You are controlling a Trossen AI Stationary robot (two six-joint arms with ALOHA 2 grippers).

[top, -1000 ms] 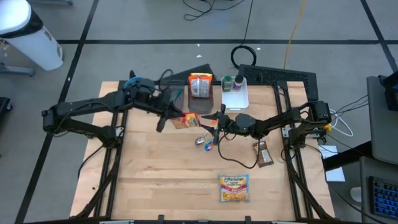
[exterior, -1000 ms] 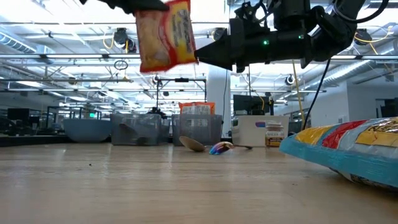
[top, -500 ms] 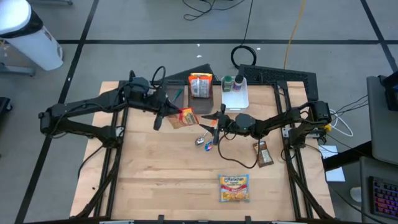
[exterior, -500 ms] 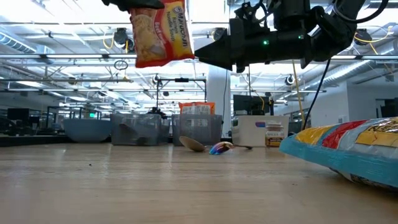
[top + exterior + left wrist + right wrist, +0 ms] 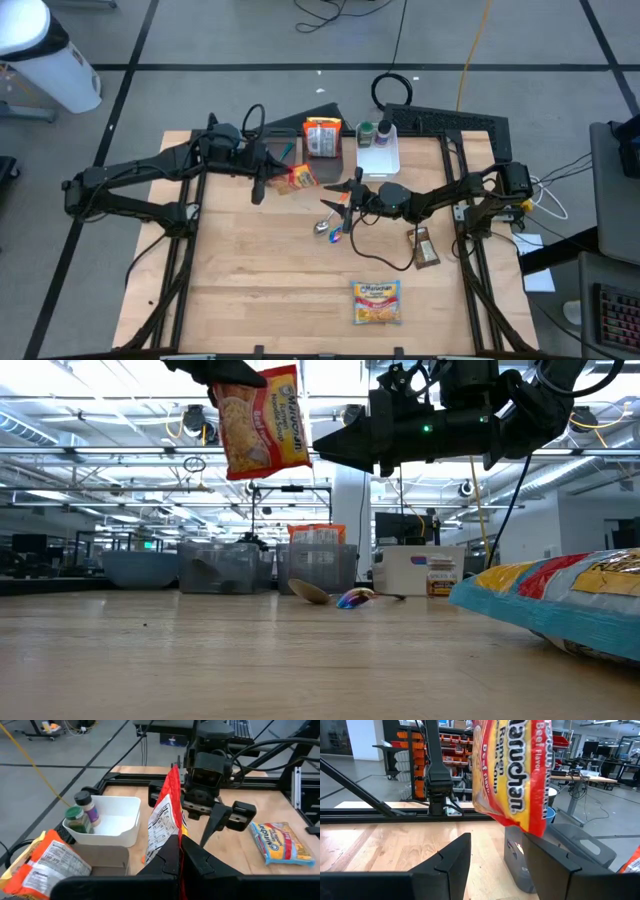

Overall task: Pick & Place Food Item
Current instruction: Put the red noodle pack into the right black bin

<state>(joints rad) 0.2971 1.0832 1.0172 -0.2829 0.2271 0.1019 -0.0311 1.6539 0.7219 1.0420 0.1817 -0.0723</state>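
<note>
A red and yellow ramen packet [image 5: 302,178] hangs in the air over the table's far middle, with my left gripper [image 5: 264,180] shut on it. The low view shows the packet [image 5: 263,420] high above the wood, and in the left wrist view it [image 5: 164,817] stands edge-on. My right gripper [image 5: 344,196] stands open just right of the packet, pointing at it. In the right wrist view the packet [image 5: 516,770] hangs ahead of the two spread fingers [image 5: 454,859], clear of them. A second ramen packet [image 5: 377,301] lies flat near the front edge. My left gripper pinches the packet's upper edge [image 5: 179,836] between its two shut fingers, coming from the table's left and slanting a little downward. The packet hangs below and beyond the fingers [image 5: 228,370], tilted and lifted clear of the table.
At the far edge stand a dark bin holding an orange chip bag [image 5: 322,137] and a white bin [image 5: 380,152] holding bottles. A spoon and a shiny rainbow-coloured one lie at the table's middle. A brown bar [image 5: 424,246] lies at the right.
My left gripper has turned at the wrist and risen slightly. The held packet has swung toward the far edge and now shows narrower from above. In the low view it keeps much the same lean. My right gripper has kept still.
</note>
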